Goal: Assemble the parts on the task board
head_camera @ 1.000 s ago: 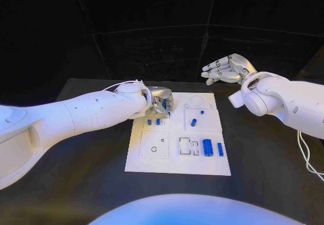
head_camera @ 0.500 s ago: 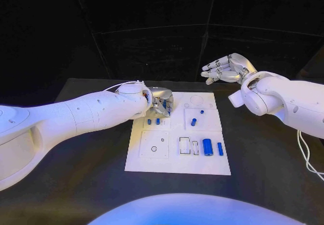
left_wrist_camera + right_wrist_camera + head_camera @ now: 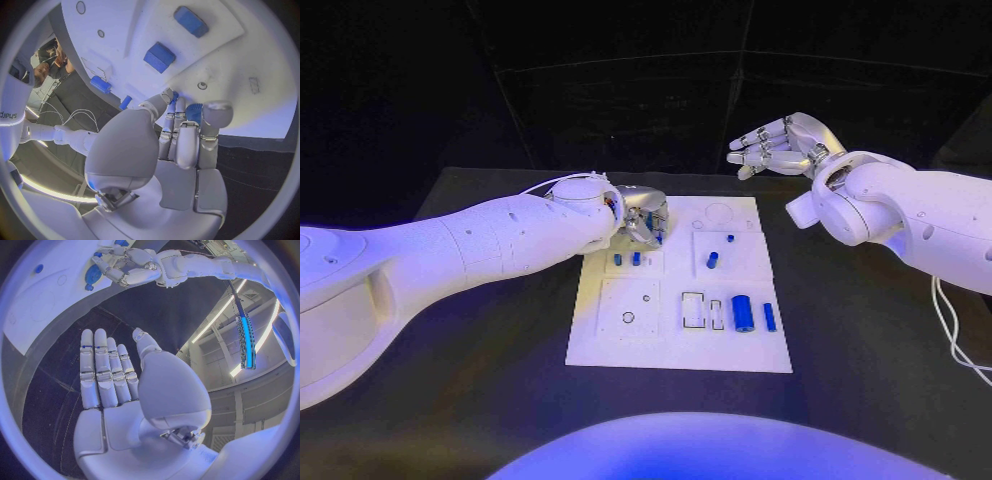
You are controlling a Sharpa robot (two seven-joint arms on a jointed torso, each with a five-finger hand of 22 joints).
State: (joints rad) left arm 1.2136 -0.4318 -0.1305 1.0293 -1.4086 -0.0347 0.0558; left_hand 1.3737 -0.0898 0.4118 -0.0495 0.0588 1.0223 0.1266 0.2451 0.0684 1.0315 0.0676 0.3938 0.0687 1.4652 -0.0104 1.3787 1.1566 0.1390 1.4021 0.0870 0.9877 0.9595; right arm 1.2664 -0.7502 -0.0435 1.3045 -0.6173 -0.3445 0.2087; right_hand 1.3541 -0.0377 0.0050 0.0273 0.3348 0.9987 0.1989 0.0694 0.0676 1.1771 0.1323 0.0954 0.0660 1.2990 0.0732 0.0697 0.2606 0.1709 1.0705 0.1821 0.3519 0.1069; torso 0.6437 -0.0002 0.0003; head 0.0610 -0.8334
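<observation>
Nothing has shifted since a second ago. Task board (image 3: 679, 335) lies mid-table, blue parts (image 3: 743, 313) at its 4 o'clock. Left hand (image 3: 640, 215), at the board's 11 o'clock, pinches a blue part (image 3: 194, 112). Right hand (image 3: 776, 145) hovers at 1 o'clock, fingers spread, empty.

White task board (image 3: 629, 340) on the black table (image 3: 473, 400), blue parts (image 3: 743, 314) toward its three o'clock edge, and silver hands, left (image 3: 643, 214) and right (image 3: 773, 146), on white arms (image 3: 473, 245).
</observation>
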